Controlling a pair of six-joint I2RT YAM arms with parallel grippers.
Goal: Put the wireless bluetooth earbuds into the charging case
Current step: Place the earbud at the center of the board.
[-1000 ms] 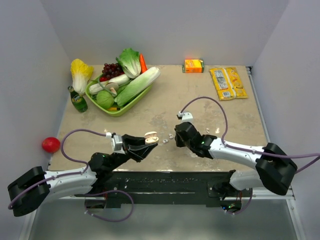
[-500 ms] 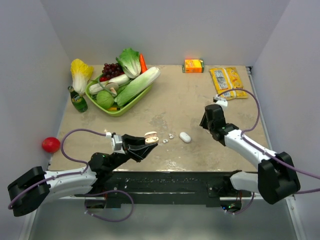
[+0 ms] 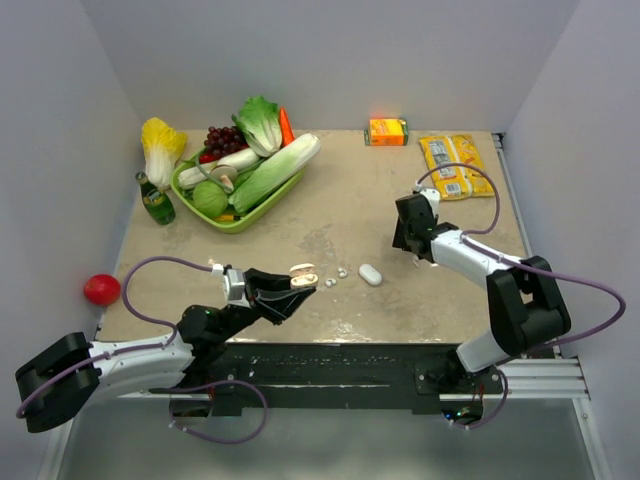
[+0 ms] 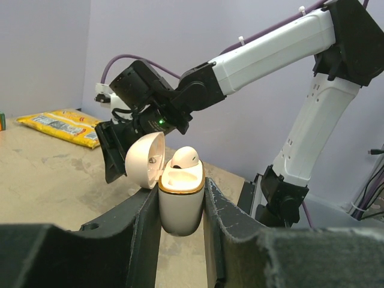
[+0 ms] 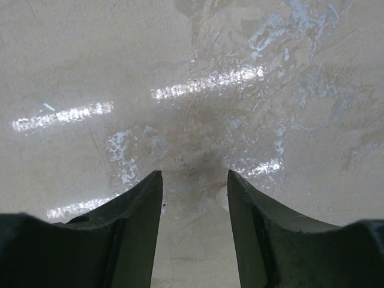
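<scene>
Now: low in the left wrist view, your left gripper (image 4: 179,191) is clenched on the open charging case (image 4: 180,217), one earbud (image 4: 185,157) seated inside. Right of centre from above, your right gripper (image 3: 403,243) hangs released over bare bench (image 5: 90,54). A white oval (image 3: 370,274) lies mid-frame.

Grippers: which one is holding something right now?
The left gripper, shut on the open cream-white pebble-shaped charging case with a tiny white earbud inside; the right gripper is open and empty.
</scene>
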